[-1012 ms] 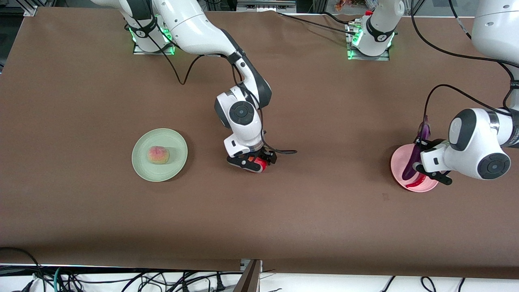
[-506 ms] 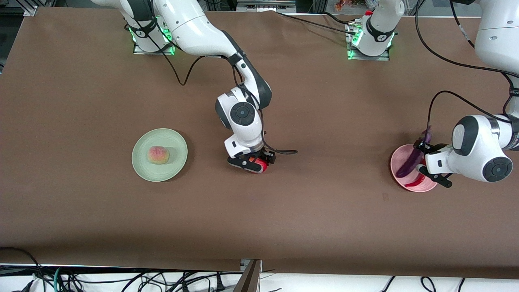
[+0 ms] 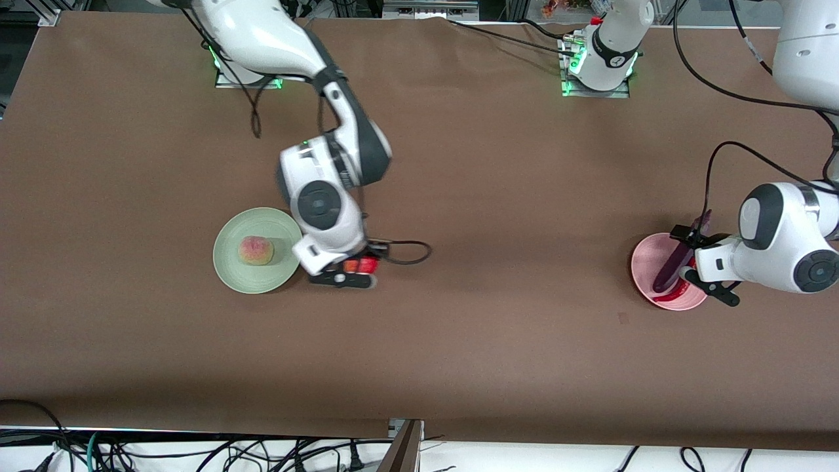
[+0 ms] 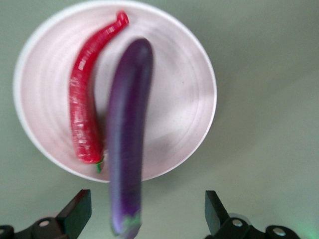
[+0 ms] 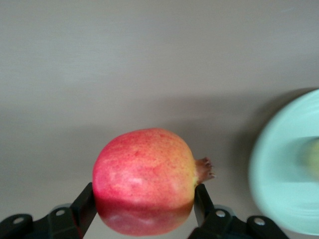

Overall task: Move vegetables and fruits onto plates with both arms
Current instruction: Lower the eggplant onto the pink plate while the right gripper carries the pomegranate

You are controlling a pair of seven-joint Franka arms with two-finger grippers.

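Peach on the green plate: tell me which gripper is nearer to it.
Right. The right gripper holds the pomegranate just beside the green plate bearing the peach; the left gripper is over the pink plate.

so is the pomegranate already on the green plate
No, the pomegranate sits clamped in the right gripper above bare table, with the green plate off to one side.
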